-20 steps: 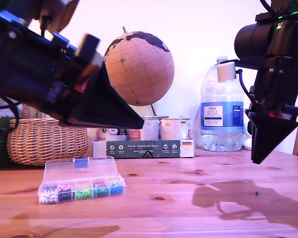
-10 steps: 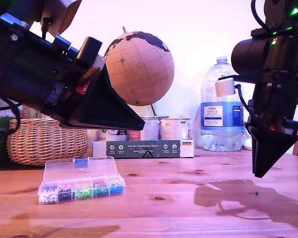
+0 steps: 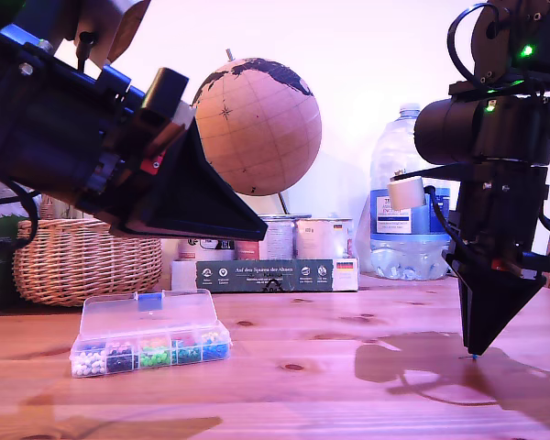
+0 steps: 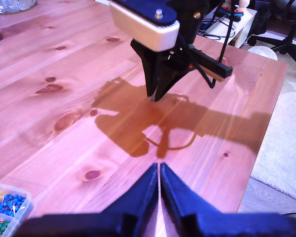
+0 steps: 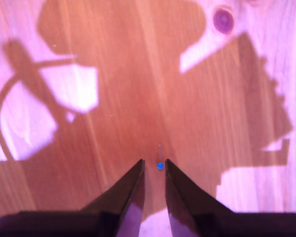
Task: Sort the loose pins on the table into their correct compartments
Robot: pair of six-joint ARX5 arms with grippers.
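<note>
One loose pin (image 5: 160, 165) with a blue head lies on the wooden table (image 3: 312, 394). My second gripper (image 5: 154, 163) is open by a narrow gap, and the pin's head sits between its two tips without touching them. In the exterior view that gripper (image 3: 474, 351) points straight down at the right, its tip at the tabletop. My first gripper (image 4: 159, 167) is shut on nothing. It hangs high at the exterior view's left (image 3: 262, 229), above the clear organiser box (image 3: 147, 316). The box's compartments (image 3: 151, 353) show white, dark, pink, green and blue pinheads.
A wicker basket (image 3: 87, 261), a globe (image 3: 257, 126), tins (image 3: 298, 238), a long dark carton (image 3: 277, 274) and a water bottle (image 3: 394, 229) line the back of the table. The first wrist view shows the table's edge (image 4: 266, 128) beyond the second arm.
My second gripper has come down and shifted slightly towards the exterior view's left, so its tip now reaches the table at the blue pin. The first arm has stayed still.
</note>
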